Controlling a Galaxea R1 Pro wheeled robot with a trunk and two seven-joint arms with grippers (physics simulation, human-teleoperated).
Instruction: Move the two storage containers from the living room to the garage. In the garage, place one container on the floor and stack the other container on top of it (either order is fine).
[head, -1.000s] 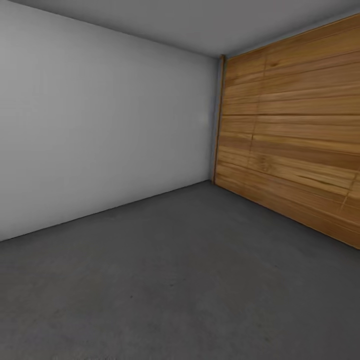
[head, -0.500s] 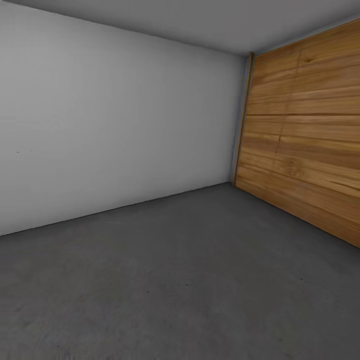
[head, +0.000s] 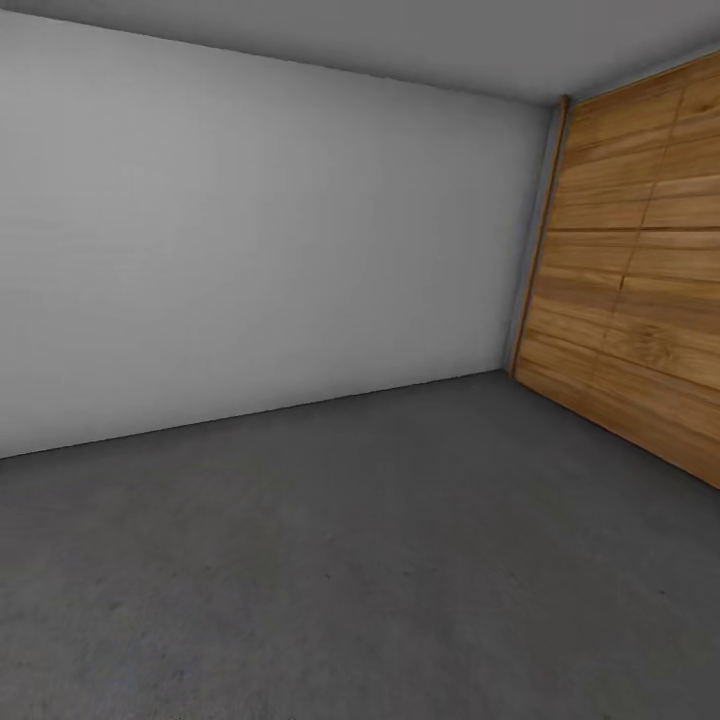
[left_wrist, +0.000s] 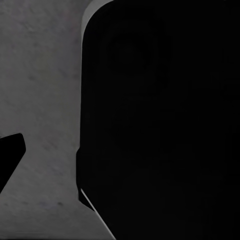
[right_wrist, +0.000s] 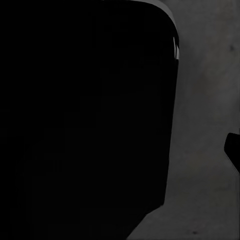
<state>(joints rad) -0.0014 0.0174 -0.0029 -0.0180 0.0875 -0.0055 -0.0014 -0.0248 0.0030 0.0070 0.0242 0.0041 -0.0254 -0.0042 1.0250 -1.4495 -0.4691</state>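
I am in the garage, facing a corner of it. The dark grey concrete floor (head: 360, 560) stretches bare ahead of me. The two storage containers and the living room are out of view. In the left wrist view a dark fingertip (left_wrist: 10, 155) pokes in at the picture's edge over the concrete (left_wrist: 40, 100), beside a large black part of the robot (left_wrist: 160, 120). The right wrist view is alike: a dark fingertip (right_wrist: 234, 150) at the edge, concrete (right_wrist: 205, 125), and a black bulk (right_wrist: 85, 120). Neither view lets me judge how the jaws stand.
A plain grey-white wall (head: 250, 230) runs across the left and centre. The wide door of horizontal wooden planks (head: 640, 290) closes off the right side and meets the wall at a corner.
The whole head view has swung to the left: the plank door and the corner now sit further right in the picture. That is the camera turning, not the room's things moving.
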